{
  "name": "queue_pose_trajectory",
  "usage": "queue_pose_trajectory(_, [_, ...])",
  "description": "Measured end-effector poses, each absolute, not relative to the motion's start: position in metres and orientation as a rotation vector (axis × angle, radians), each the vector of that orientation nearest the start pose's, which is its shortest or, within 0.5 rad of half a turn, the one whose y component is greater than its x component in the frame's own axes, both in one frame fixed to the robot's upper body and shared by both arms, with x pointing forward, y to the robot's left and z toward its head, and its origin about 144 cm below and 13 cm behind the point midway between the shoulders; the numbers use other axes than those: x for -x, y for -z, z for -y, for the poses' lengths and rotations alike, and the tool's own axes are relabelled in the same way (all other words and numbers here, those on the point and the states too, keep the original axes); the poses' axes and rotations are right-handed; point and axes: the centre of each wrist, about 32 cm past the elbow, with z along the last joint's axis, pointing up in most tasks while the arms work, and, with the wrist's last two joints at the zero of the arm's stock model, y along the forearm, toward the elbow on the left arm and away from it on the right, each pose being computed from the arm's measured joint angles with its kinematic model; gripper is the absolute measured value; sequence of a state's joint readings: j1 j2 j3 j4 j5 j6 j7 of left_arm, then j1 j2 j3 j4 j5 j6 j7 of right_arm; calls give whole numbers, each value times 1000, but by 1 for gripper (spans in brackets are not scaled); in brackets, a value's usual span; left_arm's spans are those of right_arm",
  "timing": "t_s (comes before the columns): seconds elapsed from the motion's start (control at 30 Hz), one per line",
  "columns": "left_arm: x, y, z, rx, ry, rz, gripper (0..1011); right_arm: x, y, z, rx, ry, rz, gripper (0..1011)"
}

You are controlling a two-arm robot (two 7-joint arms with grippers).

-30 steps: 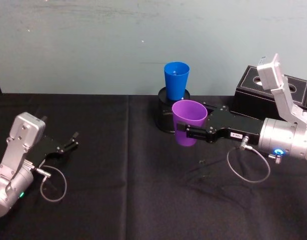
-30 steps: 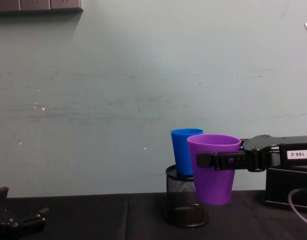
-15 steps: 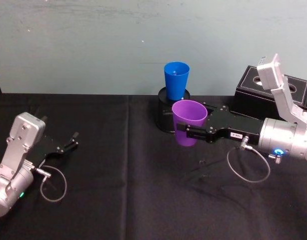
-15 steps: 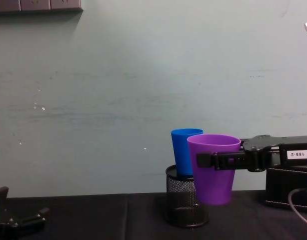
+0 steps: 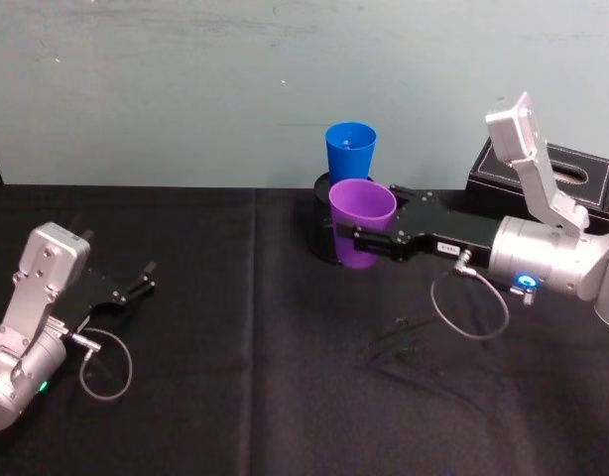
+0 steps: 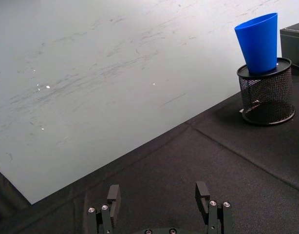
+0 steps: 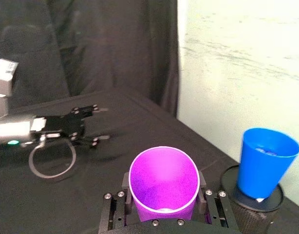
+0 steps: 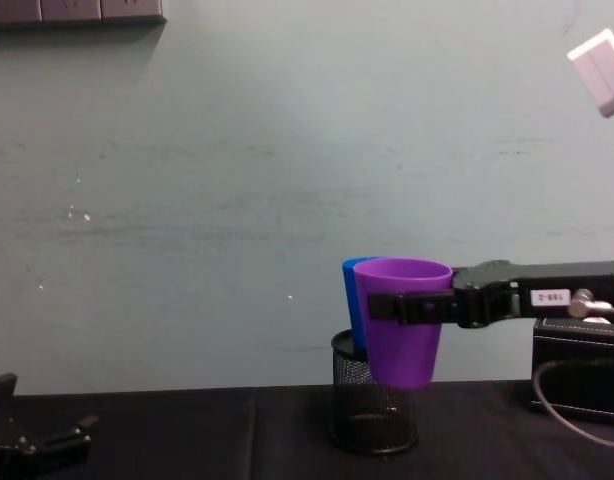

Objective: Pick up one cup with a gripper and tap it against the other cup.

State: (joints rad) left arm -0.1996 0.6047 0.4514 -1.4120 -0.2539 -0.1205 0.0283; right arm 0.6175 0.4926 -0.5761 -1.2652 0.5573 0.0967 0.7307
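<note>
My right gripper [image 5: 366, 236] is shut on the purple cup [image 5: 362, 220] and holds it upright in the air, just in front of the blue cup [image 5: 350, 159]. The blue cup stands on an upturned black mesh holder [image 5: 324, 233]. From the chest the purple cup [image 8: 402, 320] covers most of the blue cup [image 8: 350, 305]. The right wrist view shows a gap between the purple cup [image 7: 163, 178] and the blue cup [image 7: 266, 163]. My left gripper [image 5: 146, 279] rests open on the black cloth at the far left.
A black box [image 5: 582, 183] stands at the back right behind my right arm. The mesh holder [image 8: 375, 410] sits against the pale wall. A cable loops under my right wrist [image 5: 470, 307]. Black cloth [image 5: 265, 377] covers the table.
My right gripper has carried the purple cup up, back and to the left, closer to the blue cup. The left arm has not moved.
</note>
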Motion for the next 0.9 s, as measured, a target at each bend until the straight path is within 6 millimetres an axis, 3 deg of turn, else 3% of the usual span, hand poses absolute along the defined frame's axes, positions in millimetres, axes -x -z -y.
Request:
queue_pose_trajectory(0.37, [-489,-1140,-310,-304,-1248,285,1011,-623,-1241,257,115,587,-23,732])
queue_pose_trajectory(0.9, [-489,-1140,-310,-304,-1248,285,1012,-643,-1233,244,112,640,-43,732])
